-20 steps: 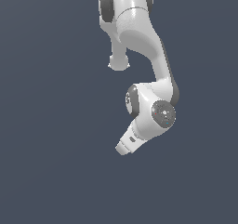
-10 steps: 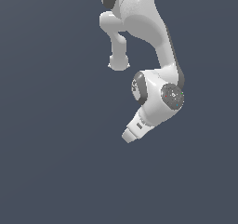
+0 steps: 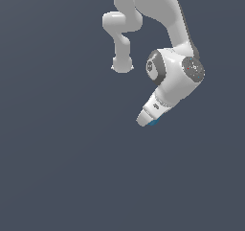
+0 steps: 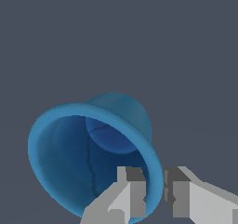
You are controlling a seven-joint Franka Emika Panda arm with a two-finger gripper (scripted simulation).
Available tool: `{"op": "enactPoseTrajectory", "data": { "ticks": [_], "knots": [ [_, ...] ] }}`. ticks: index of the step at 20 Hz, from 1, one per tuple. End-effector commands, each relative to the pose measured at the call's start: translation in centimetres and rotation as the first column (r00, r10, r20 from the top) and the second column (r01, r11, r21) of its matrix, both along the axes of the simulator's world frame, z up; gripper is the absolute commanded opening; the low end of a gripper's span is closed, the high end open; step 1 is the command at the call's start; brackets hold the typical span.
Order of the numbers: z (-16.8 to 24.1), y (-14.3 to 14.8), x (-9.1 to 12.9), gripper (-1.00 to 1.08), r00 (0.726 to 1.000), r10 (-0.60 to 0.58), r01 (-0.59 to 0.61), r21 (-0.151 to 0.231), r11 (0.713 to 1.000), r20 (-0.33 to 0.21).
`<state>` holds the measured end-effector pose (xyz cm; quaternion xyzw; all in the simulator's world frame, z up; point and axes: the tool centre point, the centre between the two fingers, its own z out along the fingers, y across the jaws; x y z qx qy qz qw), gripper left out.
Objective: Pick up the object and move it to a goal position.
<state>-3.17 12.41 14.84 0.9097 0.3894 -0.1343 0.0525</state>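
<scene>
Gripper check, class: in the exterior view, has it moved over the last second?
Yes. The gripper has shifted toward the exterior view's right; with no fixed landmark on the plain background, this is judged against the picture frame.

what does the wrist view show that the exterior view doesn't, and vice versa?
Wrist view only: the blue cup's hollow, darker inside and flared rim, and the gripper's two fingertips straddling the rim, one finger inside the cup and the other outside.
Exterior view only: the white arm, with its bent joints and where the gripper sits in the scene.
Both: the gripper end and some of the blue cup, which in the exterior view is only a sliver at the tip, on a plain dark grey background.
</scene>
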Motion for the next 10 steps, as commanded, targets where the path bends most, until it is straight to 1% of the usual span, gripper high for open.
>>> {"op": "enactPoseTrajectory", "data": {
  "ticks": [1, 6, 10],
  "knots": [
    [1.4, 1.2, -1.7, -1.0, 1.0, 0.0, 0.0, 0.0, 1.0, 0.003],
    [3.6, 3.3, -4.8, -1.0, 1.0, 0.0, 0.0, -0.001, 1.0, 0.003],
    [5.0, 4.7, -6.8, -1.0, 1.0, 0.0, 0.0, 0.0, 1.0, 0.003]
  ]
}}
